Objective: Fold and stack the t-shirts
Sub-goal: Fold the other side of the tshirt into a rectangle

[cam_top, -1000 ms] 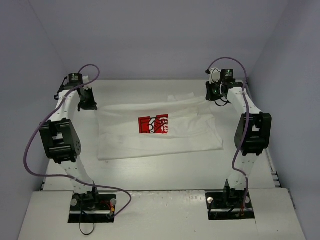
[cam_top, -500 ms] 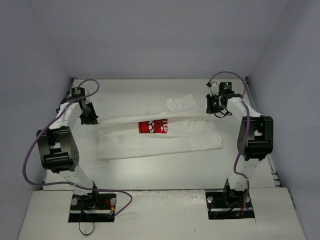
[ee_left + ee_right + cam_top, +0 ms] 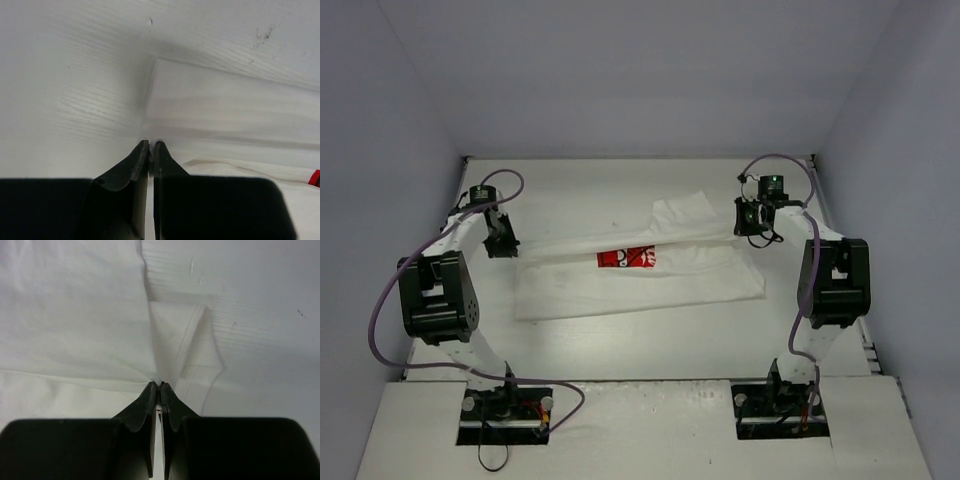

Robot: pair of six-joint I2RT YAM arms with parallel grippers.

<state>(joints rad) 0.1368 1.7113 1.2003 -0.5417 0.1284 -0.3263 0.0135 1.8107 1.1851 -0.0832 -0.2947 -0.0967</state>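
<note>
Both the left gripper (image 3: pixel 151 146) and the right gripper (image 3: pixel 159 386), clamped on the t-shirt (image 3: pixel 650 285) edge, have drawn it toward their bases, so the fold now half-covers the red print (image 3: pixel 626 258) between them.

t-shirt (image 3: pixel 650 285): white cloth, matt, soft, finely creased | print (image 3: pixel 626 258): red, flat, matt | table (image 3: pixel 65 100): white, matt, faint wood-like grain (a few dark scuffs) | left gripper (image 3: pixel 151 145), right gripper (image 3: pixel 160 386): black, smooth, slight sheen, plastic-looking
</note>
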